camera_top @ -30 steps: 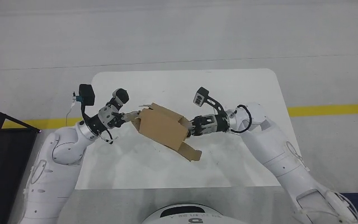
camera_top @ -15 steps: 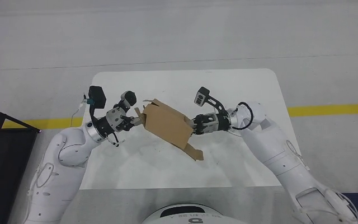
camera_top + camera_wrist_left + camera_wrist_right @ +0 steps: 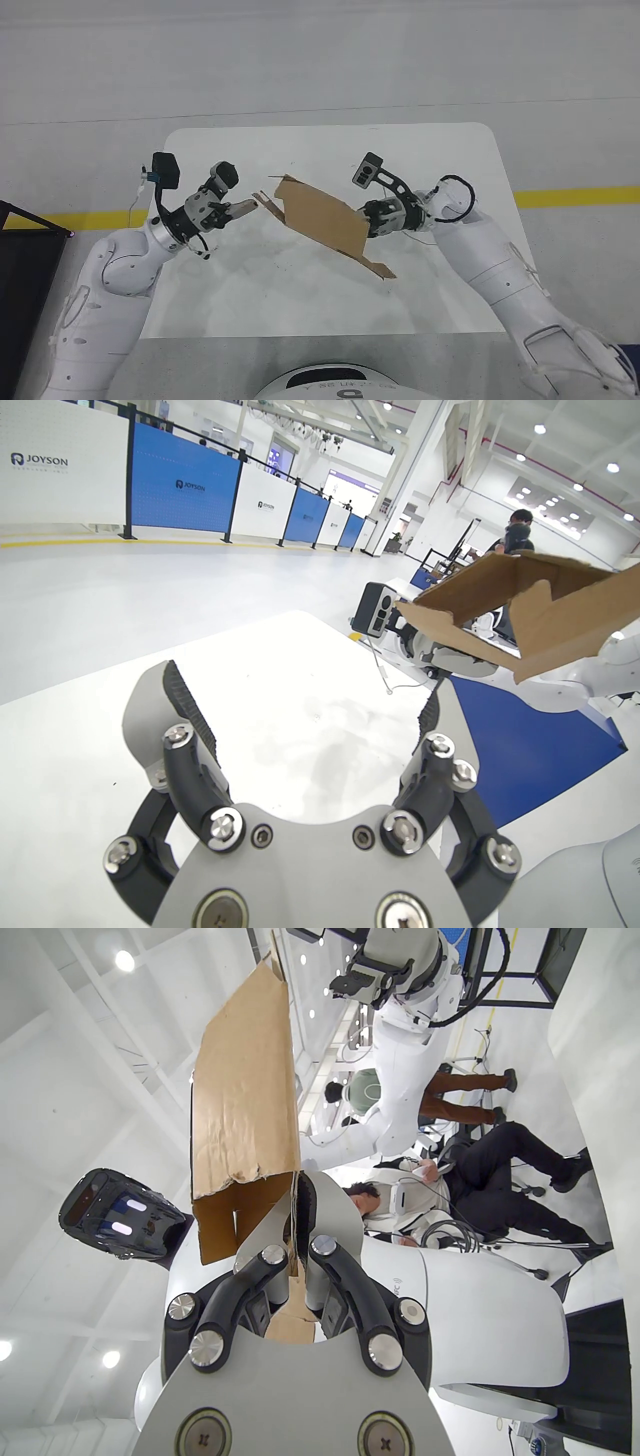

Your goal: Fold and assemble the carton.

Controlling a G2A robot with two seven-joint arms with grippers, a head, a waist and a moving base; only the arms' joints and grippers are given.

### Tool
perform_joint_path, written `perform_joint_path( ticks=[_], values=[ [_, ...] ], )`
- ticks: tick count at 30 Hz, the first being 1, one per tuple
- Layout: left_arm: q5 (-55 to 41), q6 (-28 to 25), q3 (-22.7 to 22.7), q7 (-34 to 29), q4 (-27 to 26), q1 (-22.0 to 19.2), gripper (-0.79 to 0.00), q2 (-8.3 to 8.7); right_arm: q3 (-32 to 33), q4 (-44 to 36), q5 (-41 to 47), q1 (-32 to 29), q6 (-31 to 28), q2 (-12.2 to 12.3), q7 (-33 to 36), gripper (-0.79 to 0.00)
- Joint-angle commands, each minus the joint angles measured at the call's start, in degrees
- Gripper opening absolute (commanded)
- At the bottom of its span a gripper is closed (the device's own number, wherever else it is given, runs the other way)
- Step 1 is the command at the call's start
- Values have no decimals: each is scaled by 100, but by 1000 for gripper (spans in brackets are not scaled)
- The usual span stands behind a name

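So I'm holding the carton (image 3: 325, 222) up over the middle of the table (image 3: 300, 300). My right gripper (image 3: 372, 218) is pinching its right edge, and my left gripper (image 3: 243, 209) is hanging wide and empty just off its left end. It's looking opened out into a hollow box shape with loose flaps, so I'm guessing nearly all the folding is left. Its underside is hiding from me.

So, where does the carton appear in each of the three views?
Top view: carton near the centre, over the table.
Left wrist view: carton in the air beyond the open left gripper.
Right wrist view: carton edge clamped in the right gripper, panel stretching away.
Shared landmark: the right gripper shut on the carton.
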Motion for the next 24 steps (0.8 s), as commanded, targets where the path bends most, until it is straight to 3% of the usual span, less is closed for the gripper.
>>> perform_joint_path(
  ticks=[1,4,7,11,14,18,24],
  values=[
    [-37,-15,-8,-33,3,-1,0,5,-35,52,-8,44,-34,-18,7,-785],
    [109,23,-79,1,-23,3,0,12,-50,155,-146,112,-182,-33,-91,-785],
    [563,194,-165,138,-92,79,0,12,31,319,-339,110,-272,-32,-725,-785],
    [1395,793,-207,319,-156,194,0,-2,226,622,501,-42,49,-69,-1167,-785],
    [1644,1142,-158,472,-170,290,0,-23,229,883,969,-23,562,-105,-1069,-785],
    [1629,1244,-202,572,-133,342,0,-28,164,932,1058,25,711,-140,-753,-785],
    [1629,1244,-202,572,-133,342,0,-28,157,960,971,71,672,-152,-856,-785]
  ],
)
